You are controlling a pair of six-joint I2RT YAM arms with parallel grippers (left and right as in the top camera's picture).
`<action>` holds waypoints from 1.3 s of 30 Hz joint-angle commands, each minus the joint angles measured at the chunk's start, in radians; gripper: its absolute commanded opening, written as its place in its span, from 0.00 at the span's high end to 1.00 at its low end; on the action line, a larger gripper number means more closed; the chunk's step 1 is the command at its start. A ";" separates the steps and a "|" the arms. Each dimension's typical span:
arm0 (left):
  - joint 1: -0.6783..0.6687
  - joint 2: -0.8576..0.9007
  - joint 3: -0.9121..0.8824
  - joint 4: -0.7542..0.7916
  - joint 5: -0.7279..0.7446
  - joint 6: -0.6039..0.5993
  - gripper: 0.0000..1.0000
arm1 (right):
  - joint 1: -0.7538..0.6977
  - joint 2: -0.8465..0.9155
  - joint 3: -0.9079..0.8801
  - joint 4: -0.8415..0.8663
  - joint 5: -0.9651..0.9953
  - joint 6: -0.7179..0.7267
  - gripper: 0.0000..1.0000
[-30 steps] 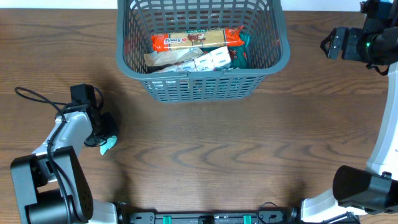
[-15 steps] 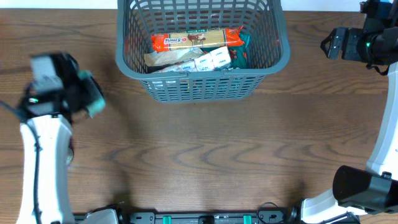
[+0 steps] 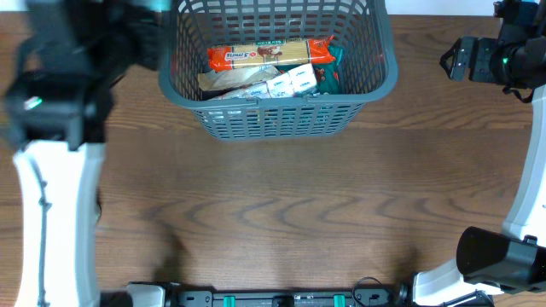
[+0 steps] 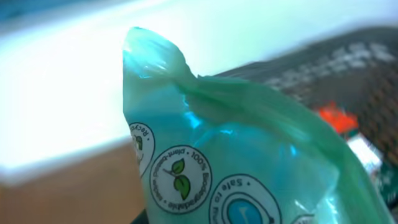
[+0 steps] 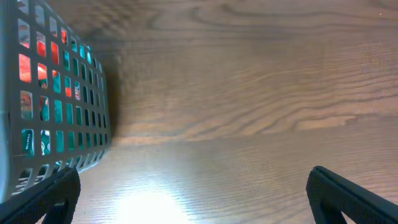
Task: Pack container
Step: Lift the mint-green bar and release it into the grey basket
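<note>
- My left fingers (image 3: 145,26) grip a teal pouch (image 4: 249,168), high beside the grey basket (image 3: 277,119), near its left rim.
- My right fingers (image 3: 455,60) gape wide, empty, right of the basket.
- The basket sits on the desk (image 3: 299,213), at its far middle.

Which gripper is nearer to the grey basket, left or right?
Left. The left gripper, holding a teal pouch, is at the far left corner of the basket; the right gripper is open and clearly apart, off its right side.

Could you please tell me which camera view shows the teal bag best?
The left wrist view: the teal bag fills it, its round printed labels visible. Overhead shows only a blurred teal sliver near the basket; the right wrist view misses it.
</note>
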 commanded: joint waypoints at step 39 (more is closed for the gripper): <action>-0.030 0.024 0.103 -0.154 -0.538 -0.169 0.01 | -0.003 0.006 -0.002 -0.011 -0.009 0.001 0.01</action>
